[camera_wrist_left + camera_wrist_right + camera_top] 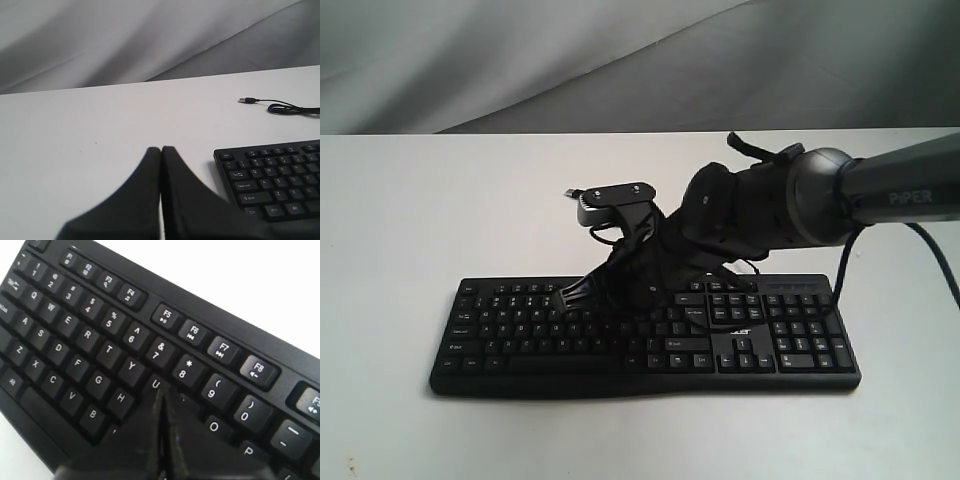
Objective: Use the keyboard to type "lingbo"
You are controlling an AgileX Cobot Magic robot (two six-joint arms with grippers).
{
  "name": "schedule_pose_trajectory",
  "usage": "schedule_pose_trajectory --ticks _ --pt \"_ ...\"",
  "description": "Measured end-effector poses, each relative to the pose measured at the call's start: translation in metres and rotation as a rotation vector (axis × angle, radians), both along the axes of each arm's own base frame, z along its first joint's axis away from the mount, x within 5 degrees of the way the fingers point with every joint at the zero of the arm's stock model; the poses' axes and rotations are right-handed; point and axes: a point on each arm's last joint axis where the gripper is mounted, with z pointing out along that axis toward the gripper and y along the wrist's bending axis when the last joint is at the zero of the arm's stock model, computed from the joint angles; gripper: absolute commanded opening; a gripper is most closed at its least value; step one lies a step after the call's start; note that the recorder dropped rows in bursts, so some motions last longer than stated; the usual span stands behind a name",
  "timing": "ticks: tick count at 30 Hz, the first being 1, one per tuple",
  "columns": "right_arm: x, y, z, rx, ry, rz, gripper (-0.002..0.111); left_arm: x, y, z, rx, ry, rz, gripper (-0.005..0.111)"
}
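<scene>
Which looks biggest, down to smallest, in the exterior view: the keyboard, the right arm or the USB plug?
1. the keyboard, widest
2. the right arm, close behind; it may be nearer the camera, so this rank is unsure
3. the USB plug, tiny

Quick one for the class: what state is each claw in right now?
Left claw: closed, holding nothing, beside the keyboard.
Right claw: closed, holding nothing, tips by the U key.
</scene>
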Motion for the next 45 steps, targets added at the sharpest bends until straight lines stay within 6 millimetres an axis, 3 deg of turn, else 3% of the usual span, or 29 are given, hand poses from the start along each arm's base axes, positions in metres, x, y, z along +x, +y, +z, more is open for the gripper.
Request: schedule_pose_trajectory --ticks 33,40,45 --pt "0.004 0.0 -0.012 -0.01 -0.016 -0.014 0.0 0.0 0.0 0.0 0.0 0.0 0.0 0.001" --pt "0.005 0.002 -0.011 -0.005 -0.016 -0.016 0.0 0.0 0.0 0.0 0.0 0.0 0.0 0.001" --pt "0.003 0.002 0.002 0.012 -0.023 -0.003 0.0 0.0 0.0 0.0 0.0 0.0 0.0 0.001"
